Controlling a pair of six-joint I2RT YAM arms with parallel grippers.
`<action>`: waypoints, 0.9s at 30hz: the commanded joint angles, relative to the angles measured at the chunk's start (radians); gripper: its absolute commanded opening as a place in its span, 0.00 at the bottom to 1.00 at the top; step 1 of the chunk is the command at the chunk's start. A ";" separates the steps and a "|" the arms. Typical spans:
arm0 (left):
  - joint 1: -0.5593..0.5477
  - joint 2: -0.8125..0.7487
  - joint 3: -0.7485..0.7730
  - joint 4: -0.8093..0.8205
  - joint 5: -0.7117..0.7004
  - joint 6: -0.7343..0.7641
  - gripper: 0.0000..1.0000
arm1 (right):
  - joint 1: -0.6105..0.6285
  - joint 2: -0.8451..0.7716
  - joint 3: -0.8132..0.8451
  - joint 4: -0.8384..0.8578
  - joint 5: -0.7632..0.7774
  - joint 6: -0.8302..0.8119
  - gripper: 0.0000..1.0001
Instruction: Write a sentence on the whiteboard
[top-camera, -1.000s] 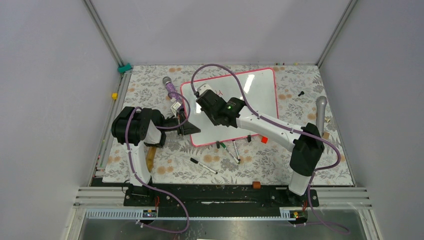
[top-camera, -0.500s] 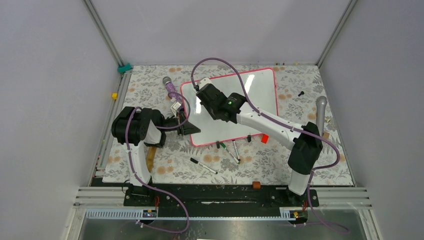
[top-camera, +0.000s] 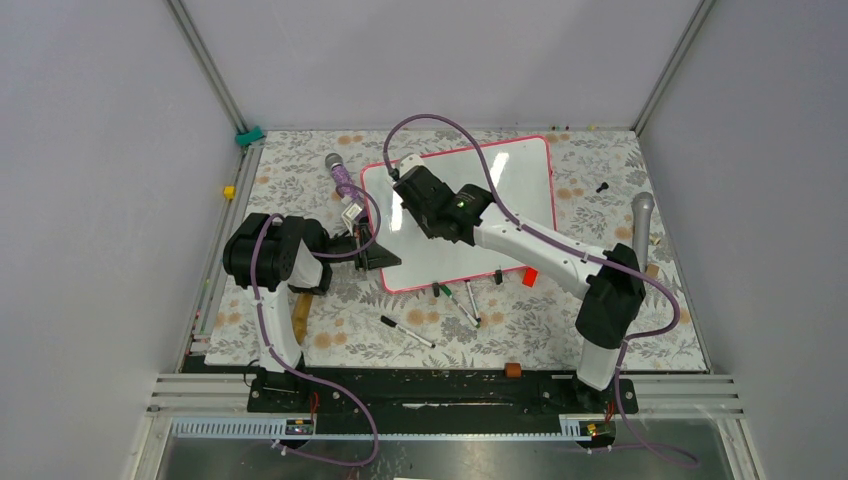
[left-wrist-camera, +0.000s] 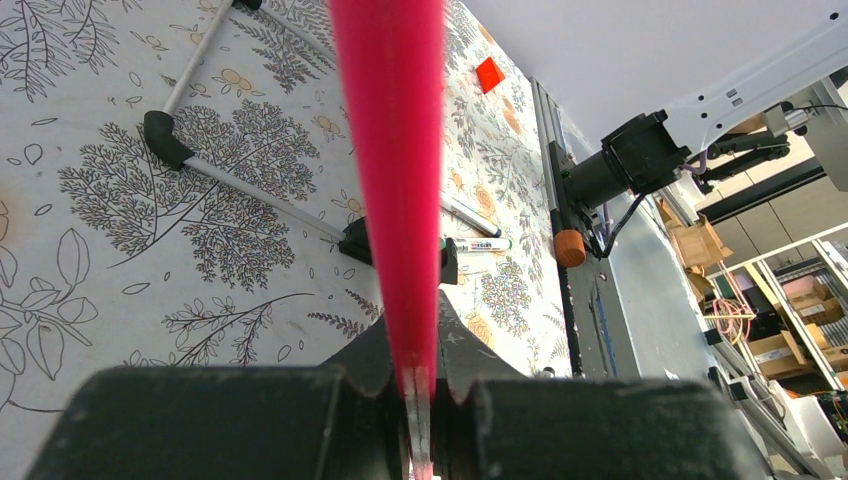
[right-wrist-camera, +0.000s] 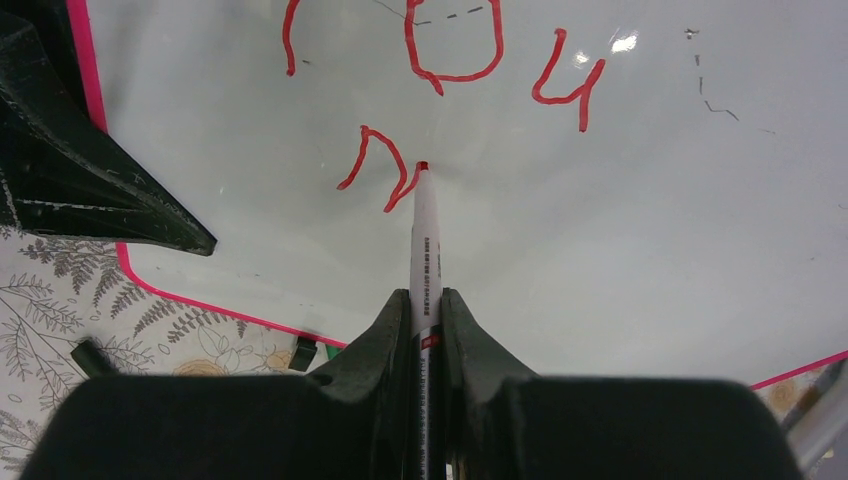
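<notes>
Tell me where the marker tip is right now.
Right wrist view: the marker, held in the right claw, touches its tip to the whiteboard at the end of a red stroke, below the top line of letters.

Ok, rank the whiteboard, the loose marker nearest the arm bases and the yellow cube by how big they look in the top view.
1. whiteboard, clearly largest
2. loose marker
3. yellow cube, smallest

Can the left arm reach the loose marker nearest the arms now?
Probably not as things stand: the left gripper is clamped on the whiteboard edge. The marker lies in the open near that arm, so letting go would likely free it.
</notes>
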 joint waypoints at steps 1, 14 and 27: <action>-0.017 0.035 -0.001 -0.009 0.037 0.072 0.00 | -0.035 -0.013 0.020 -0.001 0.064 -0.015 0.00; -0.016 0.035 -0.001 -0.008 0.038 0.073 0.00 | -0.047 -0.046 -0.014 0.000 0.070 -0.015 0.00; -0.017 0.036 -0.001 -0.009 0.036 0.073 0.00 | -0.048 -0.060 -0.060 -0.025 -0.008 0.024 0.00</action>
